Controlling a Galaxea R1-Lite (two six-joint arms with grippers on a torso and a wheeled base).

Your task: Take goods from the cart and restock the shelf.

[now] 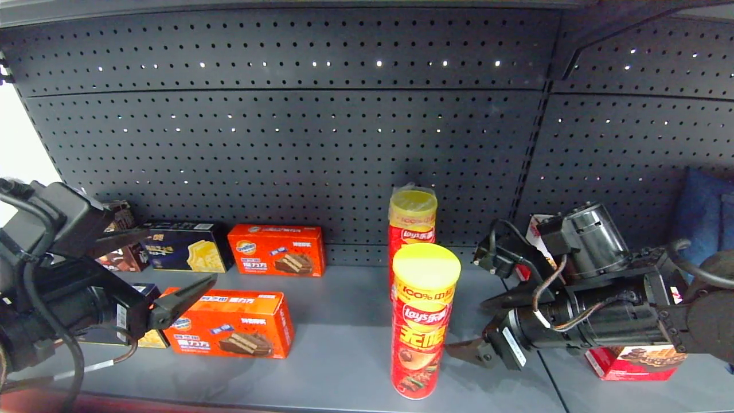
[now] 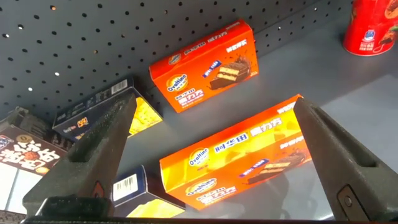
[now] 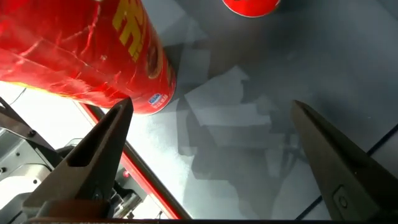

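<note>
- The right gripper (image 1: pixel 464 326) hung just beside the front chip can (image 1: pixel 424 321), its fingers spread wide and holding nothing, apart from the can's side.
- The left gripper (image 2: pixel 212 102) was likewise spread and empty, poised above the front orange box (image 1: pixel 232 324) at the left end of the shelf (image 1: pixel 344 321).
- From where things stood, I judged one placement was as good as finished: the can was on its own base and no finger touched it.
- The next move, to my eye, called for drawing the right arm straight back from the can. A tall, narrow thing like that looked easy to tip with a sideways brush. After that it would be a trip to the cart for more goods.
- The front chip can stood upright near the shelf's front edge, with its long axis vertical and its yellow lid facing up. Its printed face was turned outward toward the aisle.
- It sat directly in front of the rear chip can (image 1: pixel 412 221), which stood upright too, close to the pegboard back (image 1: pixel 287 143).
- The front orange box lay flat with its long axis running roughly along the shelf (a touch skewed, I thought). The rear orange box (image 1: pixel 277 249) lay behind it, beside a dark blue box (image 1: pixel 186 245).
- A red box (image 1: pixel 631 361) lay under the right arm.
</note>
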